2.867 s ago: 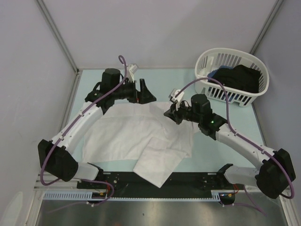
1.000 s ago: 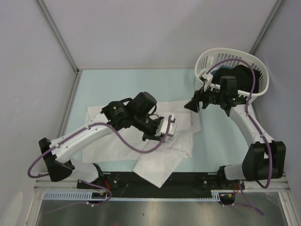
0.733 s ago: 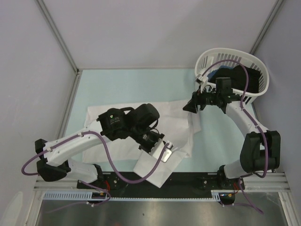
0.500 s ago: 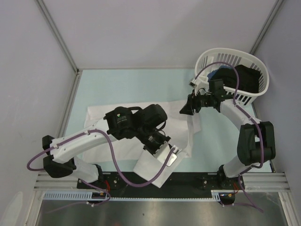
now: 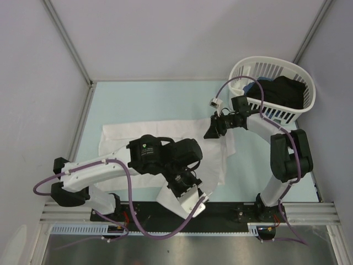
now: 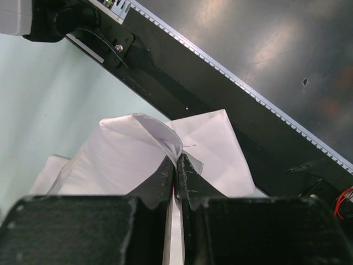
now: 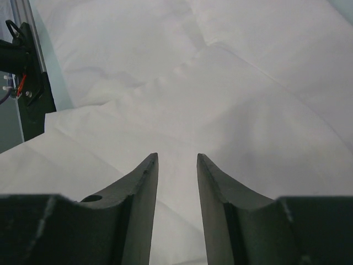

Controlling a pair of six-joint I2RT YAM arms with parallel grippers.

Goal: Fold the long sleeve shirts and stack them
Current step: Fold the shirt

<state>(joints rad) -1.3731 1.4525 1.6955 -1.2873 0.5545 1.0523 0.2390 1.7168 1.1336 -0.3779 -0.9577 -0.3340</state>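
The left gripper (image 6: pixel 176 163) is pinched tight on a raised fold of the white shirt (image 6: pixel 121 160). It holds the cloth near its front edge, out over the black rail (image 6: pixel 220 94).

The right gripper (image 7: pixel 176 160) hangs just left of the basket, over the corner of the shirt nearest to it. Its jaws stand partly apart with nothing between them.

The shirt lies spread on the table to the left of the basket. It is rumpled, with one flap turned over itself at the front.

As I judge it, the work is early. This shirt has no tidy fold yet and no stack shows anywhere. The dark clothes (image 5: pixel 282 91) heaped inside the basket are not yet taken out; whether they are shirts I cannot tell.
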